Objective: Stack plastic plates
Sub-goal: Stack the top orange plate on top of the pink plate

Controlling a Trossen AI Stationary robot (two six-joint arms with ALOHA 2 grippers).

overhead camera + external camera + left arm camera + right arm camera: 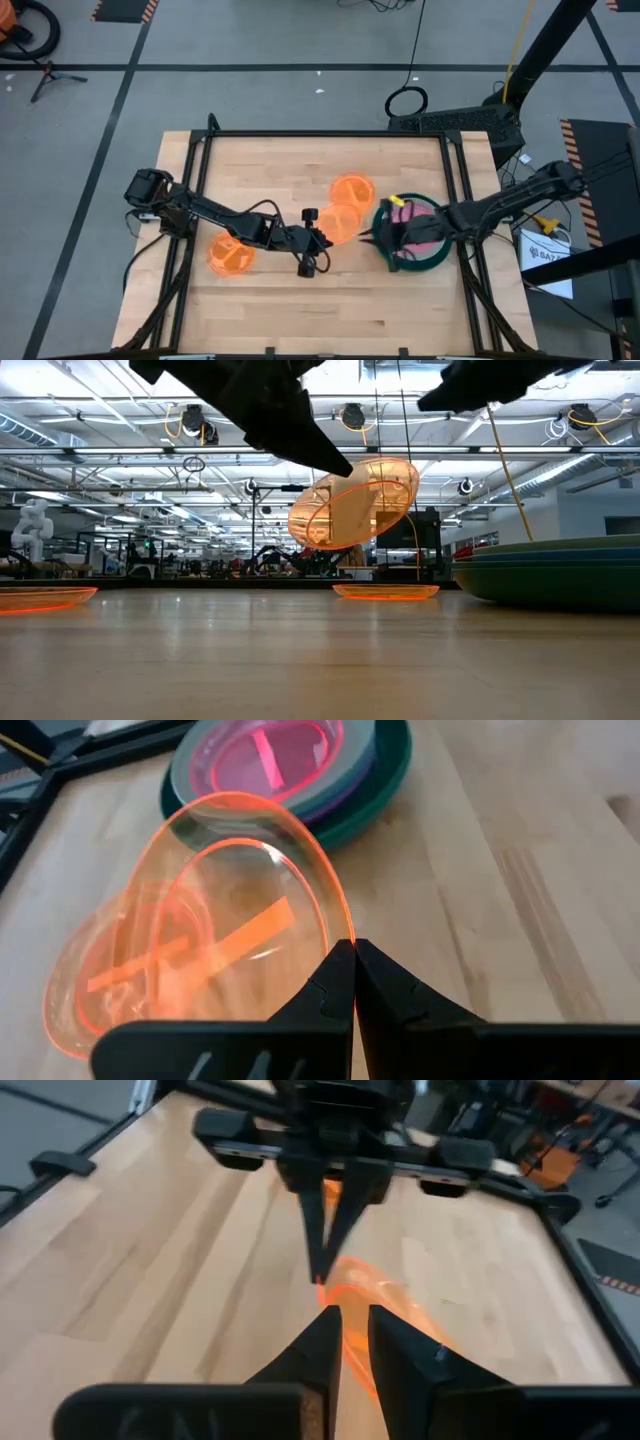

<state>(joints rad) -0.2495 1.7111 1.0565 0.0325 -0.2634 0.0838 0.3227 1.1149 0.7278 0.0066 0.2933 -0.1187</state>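
**Orange plate aloft between two grippers**

Your left gripper (352, 982) pinches a translucent orange plate (215, 930) by its rim, tilted above the table (300, 300). Your right gripper (347, 1342), near the stacked plates (432, 258), is above that plate, not touching it; its grip is empty. Two more orange plates (232, 255) lie flat.

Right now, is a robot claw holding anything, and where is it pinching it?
The left claw pinches a small see-through orange plastic plate by its rim, tilted above the table. The right claw is above its opposite edge, not touching it.

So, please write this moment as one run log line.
left gripper: shut on orange plate, lifted | right gripper: near plate rim | stack: right side
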